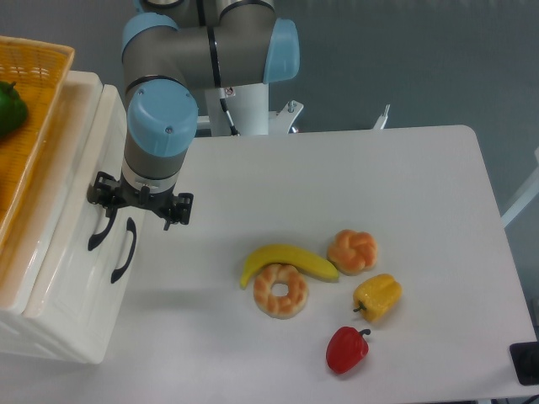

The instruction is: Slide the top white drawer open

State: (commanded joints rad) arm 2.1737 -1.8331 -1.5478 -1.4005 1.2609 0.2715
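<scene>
Top white drawer (pixel 72 210) at table's left edge, shut, flush with cabinet front. Gripper (pixel 108 220) sits over its black handle (pixel 100 232); jaws open, not clamped. Step: securing handle. Next: firm hold, then straight pull rightward.

Arm reaches down-left — gripper (pixel 118 212) low, jaws wide open.

Robot lab, UR5e arm (pixel 168 84), white table (pixel 379 185), toy food
</scene>
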